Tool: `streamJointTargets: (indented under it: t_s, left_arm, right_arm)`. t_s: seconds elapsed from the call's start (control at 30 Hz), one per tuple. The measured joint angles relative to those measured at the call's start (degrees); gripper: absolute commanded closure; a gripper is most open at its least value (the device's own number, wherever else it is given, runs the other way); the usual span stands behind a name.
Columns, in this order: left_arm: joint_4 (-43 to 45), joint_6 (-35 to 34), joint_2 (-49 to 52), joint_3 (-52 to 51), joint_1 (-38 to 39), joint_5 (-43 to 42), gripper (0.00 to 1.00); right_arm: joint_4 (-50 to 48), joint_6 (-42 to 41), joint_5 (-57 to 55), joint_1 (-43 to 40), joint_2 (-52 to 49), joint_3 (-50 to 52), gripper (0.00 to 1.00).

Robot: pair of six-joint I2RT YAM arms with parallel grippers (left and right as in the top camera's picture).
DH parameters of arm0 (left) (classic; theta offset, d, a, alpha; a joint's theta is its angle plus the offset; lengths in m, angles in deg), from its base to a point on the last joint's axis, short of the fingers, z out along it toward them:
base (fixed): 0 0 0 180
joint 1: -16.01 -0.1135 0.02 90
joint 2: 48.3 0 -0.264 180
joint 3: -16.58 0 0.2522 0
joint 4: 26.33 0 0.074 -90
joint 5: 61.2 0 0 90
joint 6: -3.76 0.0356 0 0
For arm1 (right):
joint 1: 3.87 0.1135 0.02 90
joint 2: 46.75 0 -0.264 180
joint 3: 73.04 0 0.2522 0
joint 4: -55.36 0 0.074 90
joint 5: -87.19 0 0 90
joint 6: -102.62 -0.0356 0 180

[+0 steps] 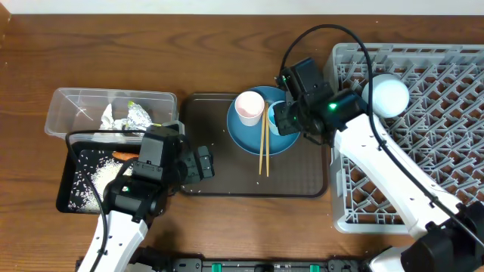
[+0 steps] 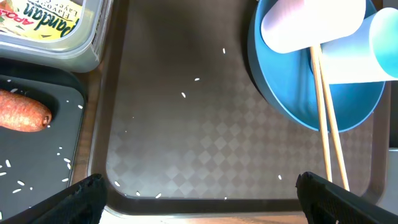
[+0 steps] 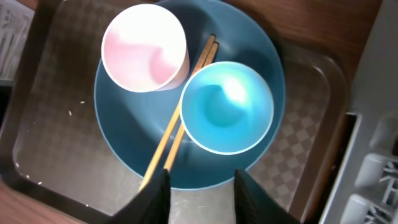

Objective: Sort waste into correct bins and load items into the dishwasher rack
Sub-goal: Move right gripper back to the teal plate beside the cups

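1. One grey dishwasher rack (image 1: 446, 113) fills the table's right side. It is a rigid lattice and needs no handling. The white bowl (image 1: 386, 96) sits in it, near the edge beside the serving tray.
2. Brown serving tray (image 1: 219, 162): mid-table. My left gripper (image 2: 199, 208) hangs over its near edge, fingers spread wide, nothing held.
3. Blue plate (image 3: 124, 134): on that tray, carrying both cups and the chopsticks. I judge it heavy, glossy and slippery. It should be taken at the rim, and only once unloaded.
4. Bins: the clear tub (image 1: 72, 106) holds the tissue (image 1: 108, 117), foil (image 1: 138, 115) and wrapper (image 1: 131, 104). The black tray (image 1: 62, 204) beside it holds the carrot (image 2: 22, 112) and rice.
5. Light blue cup (image 3: 227, 107): upright on the plate. My right gripper (image 3: 199, 196) hovers above it, fingers parted and empty. I judge the cup light, stiff and smooth-walled. Pinch one wall at the rim, one finger inside.
6. Pinkish-white cup (image 3: 144, 48): upright, just beside the blue one. Same handling applies.
7. Chopsticks (image 3: 180, 124): they lie between the cups, their ends reaching past the plate. I judge them thin, light and prone to roll. Grip both together at the overhanging end.
8. Loose rice grains (image 2: 183, 94): scattered on the serving tray and, in my judgement, too small to pinch.
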Motion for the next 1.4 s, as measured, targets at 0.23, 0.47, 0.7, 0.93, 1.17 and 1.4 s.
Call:
streamJointTargets:
  t_s: [0.23,0.47,0.7,0.93,1.17,1.4]
  left_arm:
    - [0.02,0.00,0.00,0.00,0.00,0.00,0.00]
    - [0.02,0.00,0.00,0.00,0.00,0.00,0.00]
    - [0.02,0.00,0.00,0.00,0.00,0.00,0.00]
    - [0.02,0.00,0.00,0.00,0.00,0.00,0.00]
    - [-0.02,-0.02,0.00,0.00,0.00,-0.11,0.00]
    - [1.14,-0.92,0.02,0.00,0.00,-6.38,0.18]
  right_arm:
    - [0.02,-0.09,0.13,-1.16,0.07,0.02,0.53]
    - [1.36,-0.28,-0.20,-6.45,1.84,0.02,0.26]
    - [5.38,0.79,-0.11,-7.54,2.51,0.02,0.01]
    - [6.99,1.27,-0.13,-8.17,2.51,0.02,0.01]
    - [6.99,1.40,-0.15,-8.79,2.51,0.02,0.01]
    - [6.99,1.40,-0.13,-8.79,2.51,0.02,0.01]
